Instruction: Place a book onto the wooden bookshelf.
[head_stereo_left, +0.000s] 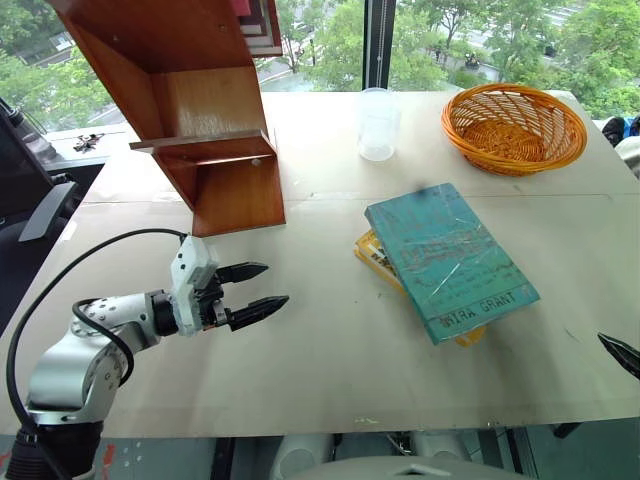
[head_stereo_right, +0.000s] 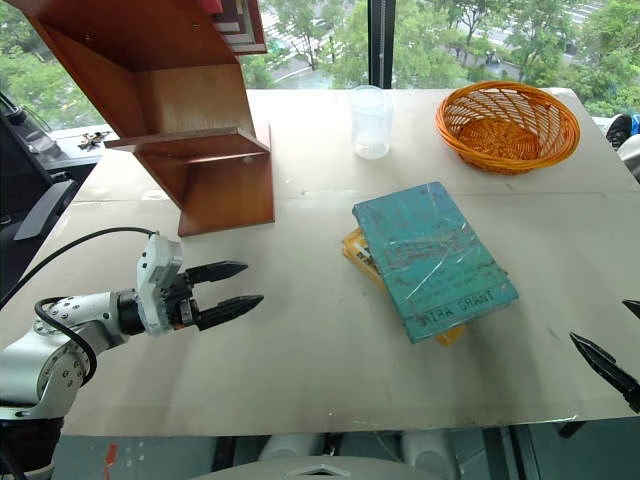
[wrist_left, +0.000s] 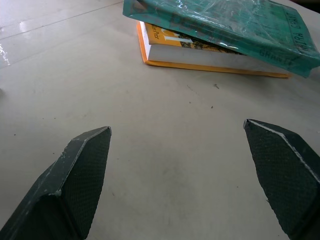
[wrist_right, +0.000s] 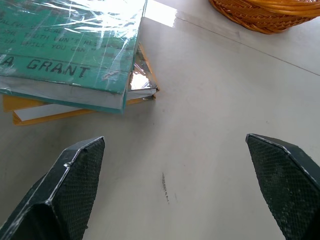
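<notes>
The book is seen lying flat on the table, resting on top of a yellow book whose edges stick out beneath it. The name "GRANT" is printed near its front edge. Both books lie at the middle right of the table, well apart from the bookshelf, which stands at the far left with its slanted panels and 1 thin shelf board.

The left gripper is held above the table in front of the bookshelf, pointed toward the books, with its 2 fingers spread wide apart and nothing between them. The right gripper is held low near the table's right front edge, just short of the books' near corner; its fingers are likewise spread wide and nothing is gripped.

A clear plastic cup stands at the far middle of the table, and an orange basket sits at the far right.
</notes>
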